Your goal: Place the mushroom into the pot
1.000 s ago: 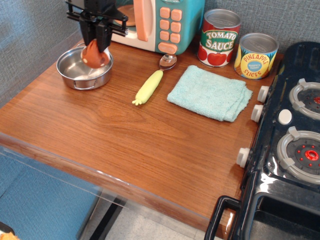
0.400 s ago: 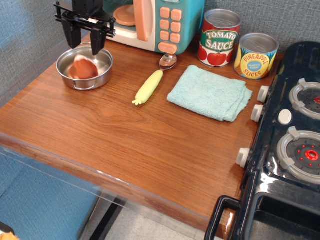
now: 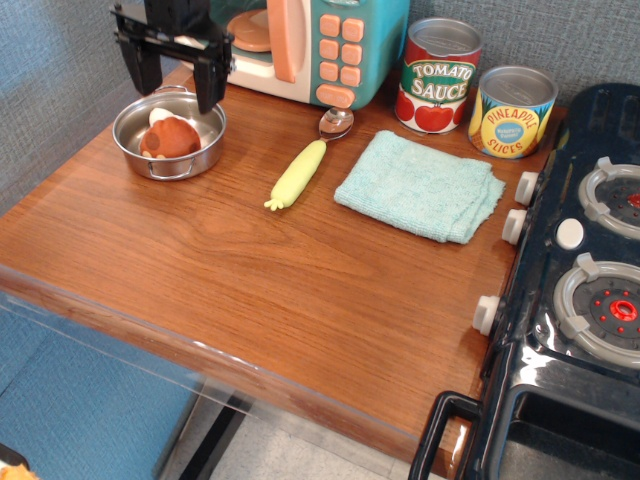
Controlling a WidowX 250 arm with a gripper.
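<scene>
since a second ago the mushroom is no longer hanging in the gripper; it is now lying on its side inside the pot, reddish-brown cap toward the camera and a sliver of cream stem showing behind it. the gripper is now standing above the pot's far rim with its two black fingers spread wide and nothing between them, having let go of the toy.

judging by how things are lying, the task is looking essentially done: the mushroom is resting on the pot's floor, touching nothing outside it, and all that seems left is for the arm to be pulling away from the back left corner of the table.

elsewhere the scene is sitting quiet. a metal spoon with a yellow-green handle is lying near the middle of the table, with a folded pale blue cloth beside it. along the back wall a teal toy microwave is showing peach buttons but no readable writing. next to it a red can is reading "tomato sauce", and a yellow can is reading "pineapple slices". a black toy stove is filling the right edge, its burner markings carrying no legible text.
</scene>
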